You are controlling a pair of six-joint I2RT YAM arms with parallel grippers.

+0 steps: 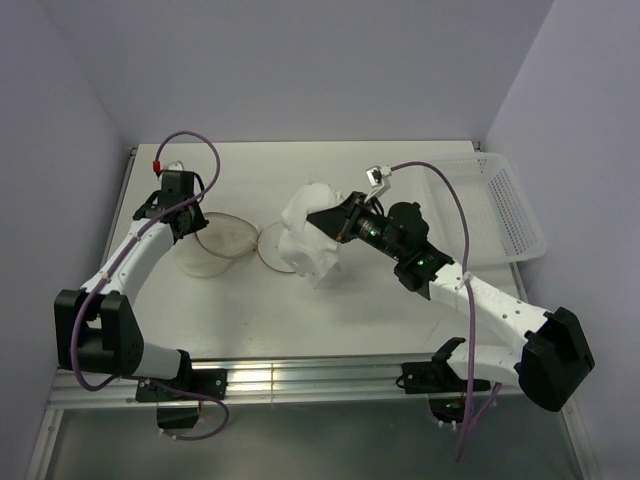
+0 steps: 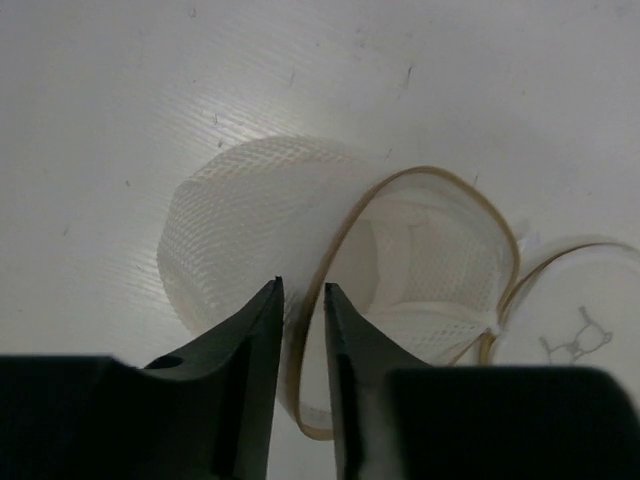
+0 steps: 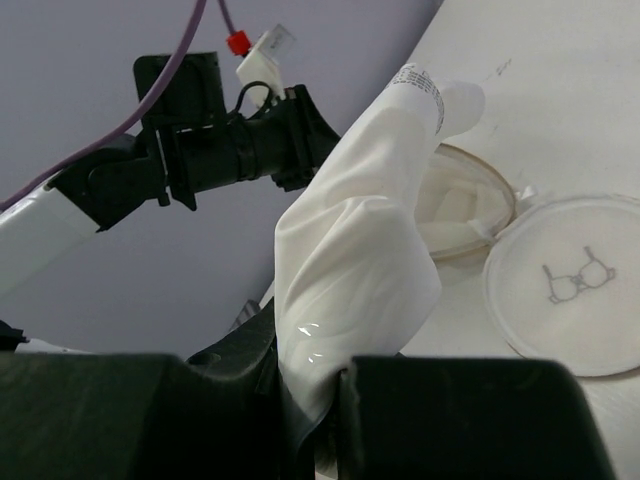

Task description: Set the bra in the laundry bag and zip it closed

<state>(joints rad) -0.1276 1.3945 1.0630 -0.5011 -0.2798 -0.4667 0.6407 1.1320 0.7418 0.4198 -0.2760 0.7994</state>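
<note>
The laundry bag lies open on the table, and its round lid with the black bra symbol lies flat to its right. My left gripper is closing on the bag's tan rim; in the left wrist view the rim runs between the nearly closed jaws of the gripper, in front of the mesh wall. My right gripper is shut on the white bra and holds it bunched above the table, just right of the lid. In the right wrist view the bra hangs from the gripper in front of the bag.
A white perforated plastic basket stands at the back right, next to the right wall. The left arm's wrist shows beyond the bra in the right wrist view. Purple cables loop over both arms.
</note>
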